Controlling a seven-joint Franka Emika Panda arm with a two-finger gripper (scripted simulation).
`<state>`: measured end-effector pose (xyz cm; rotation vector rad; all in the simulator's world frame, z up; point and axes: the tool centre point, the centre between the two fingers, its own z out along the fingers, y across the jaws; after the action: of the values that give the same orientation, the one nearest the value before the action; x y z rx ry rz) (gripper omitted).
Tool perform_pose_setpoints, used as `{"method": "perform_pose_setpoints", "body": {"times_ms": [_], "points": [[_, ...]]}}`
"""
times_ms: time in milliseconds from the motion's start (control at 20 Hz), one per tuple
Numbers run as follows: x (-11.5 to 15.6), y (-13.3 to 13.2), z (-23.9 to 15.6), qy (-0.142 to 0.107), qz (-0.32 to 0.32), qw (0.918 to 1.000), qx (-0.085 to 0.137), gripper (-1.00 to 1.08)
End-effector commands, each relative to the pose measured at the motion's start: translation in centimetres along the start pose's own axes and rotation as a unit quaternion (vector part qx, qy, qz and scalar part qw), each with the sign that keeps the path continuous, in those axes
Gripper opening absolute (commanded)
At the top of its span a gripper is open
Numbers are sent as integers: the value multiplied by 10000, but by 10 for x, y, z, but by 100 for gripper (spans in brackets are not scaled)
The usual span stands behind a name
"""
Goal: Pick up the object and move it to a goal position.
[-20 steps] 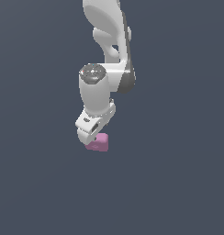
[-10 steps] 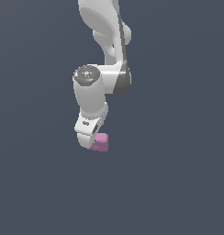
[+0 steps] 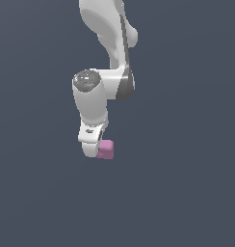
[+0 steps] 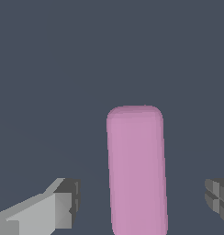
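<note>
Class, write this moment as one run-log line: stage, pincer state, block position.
stage: pre-grasp | pincer: open, fingers either side of block, not touching | pink block: between fingers, ungrasped

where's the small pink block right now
The small pink rounded-edged block lies between the white gripper's open fingers in the wrist view, touching neither. In the exterior view it peeks out at the gripper's lower end, toward that view's right.
</note>
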<state>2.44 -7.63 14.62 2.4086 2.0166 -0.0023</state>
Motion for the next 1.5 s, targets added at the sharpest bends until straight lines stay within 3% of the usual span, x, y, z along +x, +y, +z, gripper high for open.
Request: {"method": "perform_pose_setpoints", "body": {"times_ms": [0, 500, 1250, 1300, 1450], "points": [[-1, 1, 0, 3, -129, 9999, -2, 100], [-3, 1, 4, 6, -218, 9998, -4, 100], [-2, 1, 51, 8, -241, 9997, -4, 100], [-2, 1, 51, 8, -241, 9997, -4, -100], [-2, 1, 51, 8, -241, 9997, -4, -100]]}}
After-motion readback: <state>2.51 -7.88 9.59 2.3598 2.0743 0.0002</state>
